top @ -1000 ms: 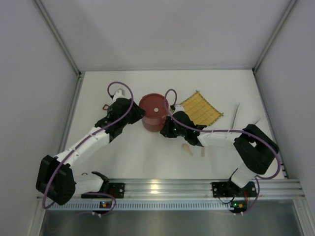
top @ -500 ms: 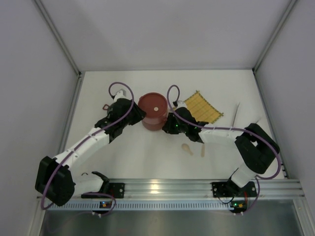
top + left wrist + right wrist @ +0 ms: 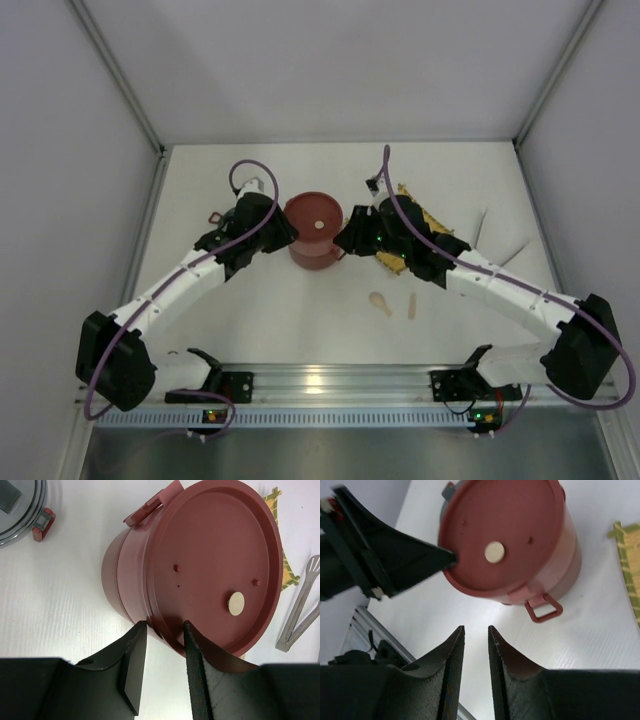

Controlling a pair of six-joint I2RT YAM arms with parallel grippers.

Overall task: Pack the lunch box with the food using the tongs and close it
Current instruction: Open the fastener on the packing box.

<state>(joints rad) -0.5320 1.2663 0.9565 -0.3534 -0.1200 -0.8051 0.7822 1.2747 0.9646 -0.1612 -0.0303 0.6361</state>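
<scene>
Mid-tabletop (image 3: 300, 330), white, walls on three sides.
- Lunch box (image 3: 312, 232) sits at centre between the two arms. Its maroon lid is on and the pale dot faces up. No food shows.
- Mat (image 3: 428, 216) is just right of the box, partly hidden under the right arm.
- Steel bowl (image 3: 20, 510) with a maroon handle sits apart from the box, at the corner of the left wrist view.
- Tongs (image 3: 478, 232) lie flat on the tabletop right of the mat, no claw on them.
- Left claw (image 3: 164, 627) is part closed, its fingers astride the box's left rim and pinching it.
- Right claw (image 3: 475, 629) is parted by a narrow gap and empty. It hovers near the box's loop handle (image 3: 543, 611) without touching.
- Spoon (image 3: 380, 300) and stick (image 3: 411, 305) lie side by side nearer the bases.
</scene>
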